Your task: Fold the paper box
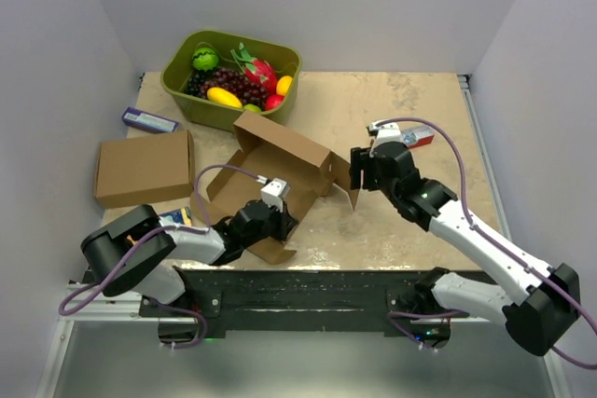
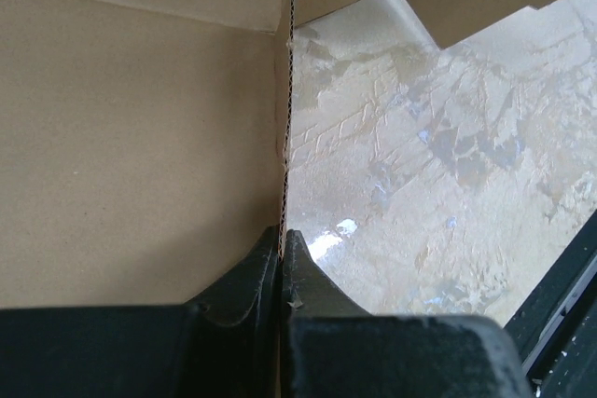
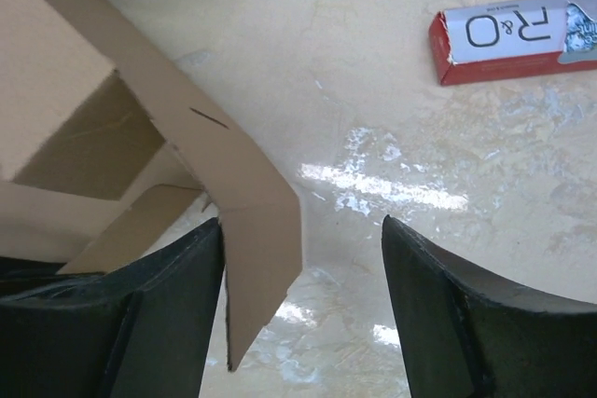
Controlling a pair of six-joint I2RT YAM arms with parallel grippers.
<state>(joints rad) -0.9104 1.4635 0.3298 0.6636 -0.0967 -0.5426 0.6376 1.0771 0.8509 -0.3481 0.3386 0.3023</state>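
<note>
The paper box (image 1: pixel 280 160) is a brown cardboard mailer standing partly folded at the middle of the table, its lid tilted up toward the back. My left gripper (image 1: pixel 283 219) is shut on the box's near wall. In the left wrist view the fingertips (image 2: pixel 282 241) pinch the thin corrugated edge of the paper box (image 2: pixel 140 156). My right gripper (image 1: pixel 356 177) is at the box's right end and is open. In the right wrist view a pointed side flap (image 3: pixel 261 249) hangs against the left finger (image 3: pixel 187 286), and the gripper (image 3: pixel 303 263) holds nothing.
A green tub of fruit (image 1: pixel 230 76) stands at the back left. A second closed brown box (image 1: pixel 145 168) lies at the left, with a small blue carton (image 1: pixel 149 120) behind it. A red and white carton (image 1: pixel 410 135) (image 3: pixel 513 34) lies just behind my right gripper.
</note>
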